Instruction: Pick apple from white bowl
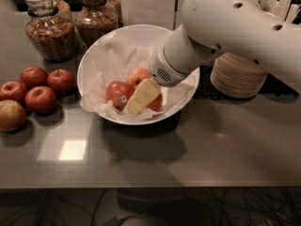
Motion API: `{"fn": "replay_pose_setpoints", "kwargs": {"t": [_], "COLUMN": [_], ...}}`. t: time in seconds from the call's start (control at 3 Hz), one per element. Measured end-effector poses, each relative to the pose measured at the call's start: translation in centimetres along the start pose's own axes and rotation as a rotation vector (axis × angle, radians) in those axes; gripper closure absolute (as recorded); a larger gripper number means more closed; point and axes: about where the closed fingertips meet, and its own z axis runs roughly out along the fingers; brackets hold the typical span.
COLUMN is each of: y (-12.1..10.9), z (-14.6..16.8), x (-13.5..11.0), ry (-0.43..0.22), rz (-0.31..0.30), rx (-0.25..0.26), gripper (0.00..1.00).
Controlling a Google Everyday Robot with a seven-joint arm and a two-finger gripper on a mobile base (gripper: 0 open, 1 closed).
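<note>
— Three apples lie in the white bowl [136, 27], and the gripper [142, 98] is down among them. Which one is ours?

— I take it to be the apple [139, 75] behind the other two. It sits near the middle of the bowl, at twelve o'clock from the gripper and touching it or nearly so. The stickered apple [118, 92] is just beside the gripper at nine o'clock. A third red apple [157, 103] is partly hidden under it at four o'clock.

— Is the gripper apart, together, or clamped on something?

— I cannot tell, because the gap between its fingers is hidden from view.

— So what is the risk?

— The biggest one is taking the wrong fruit. The gripper hangs lower in the bowl than the rear apple, between the other two, so closing there could catch the stickered one or the hidden one. Round fruit packed this tightly can also squirt sideways from an off-centre squeeze.

— And the crinkled paper [113, 55]?

— It could bunch up in the grip and spoil the hold, or lift with the apple. A sideways shove might also slide the bowl across the worktop [211, 145] towards the stacked paper bowls [237, 76] at three o'clock.
</note>
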Motion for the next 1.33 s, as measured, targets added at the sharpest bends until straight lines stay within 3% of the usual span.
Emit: {"fn": "replay_pose_setpoints", "kwargs": {"t": [0.33, 0.67, 1.33], "y": [-0.05, -0.05, -0.05], "z": [0.04, 0.04, 0.04], "x": [0.04, 0.04, 0.04], "ry": [0.0, 0.0, 0.0], "rz": [0.006, 0.006, 0.006], "rx": [0.002, 0.002, 0.002], "gripper": [0.0, 0.18, 0.68]}}
